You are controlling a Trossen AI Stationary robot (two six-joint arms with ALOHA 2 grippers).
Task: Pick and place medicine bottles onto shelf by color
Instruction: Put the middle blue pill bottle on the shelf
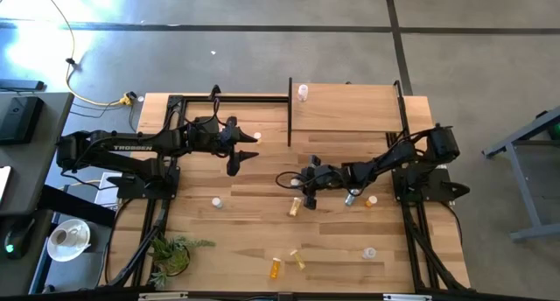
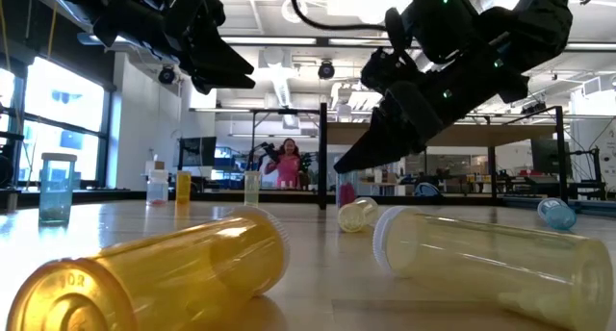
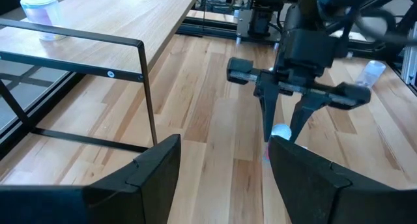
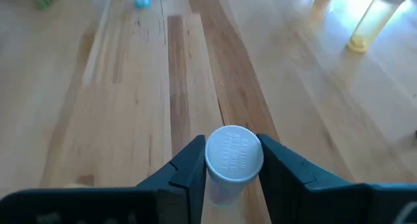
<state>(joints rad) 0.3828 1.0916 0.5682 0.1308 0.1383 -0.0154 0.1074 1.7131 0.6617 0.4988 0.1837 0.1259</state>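
Note:
My right gripper (image 4: 233, 160) slants down near the table's middle (image 1: 308, 197), shut on an upright white-capped bottle (image 4: 233, 155). The bottle's body looks pink in the low view (image 2: 346, 190). My left gripper (image 3: 225, 155) is open and empty above the table, by the shelf's left end (image 1: 234, 164). The light-wood shelf (image 1: 350, 108) with black posts stands at the far side. One pale bottle (image 1: 303, 93) stands on it. Other bottles lie or stand on the table: yellow (image 1: 295, 206), orange (image 1: 276, 267), orange (image 1: 372, 200). My right gripper pinches the bottle's white cap (image 4: 225, 167) between its two fingers, one on each side. The fingers come in at a slant, from the right. The bottle stays upright below them. I cannot tell whether its base is on the table.
More bottles are scattered about: one white-capped (image 1: 216, 201), one by my right arm (image 1: 350, 199), one clear (image 1: 369, 253), one yellow (image 1: 298, 260), one small (image 1: 256, 136). A green plant (image 1: 171, 253) sits at the near left. A person (image 2: 288, 165) is far behind the table.

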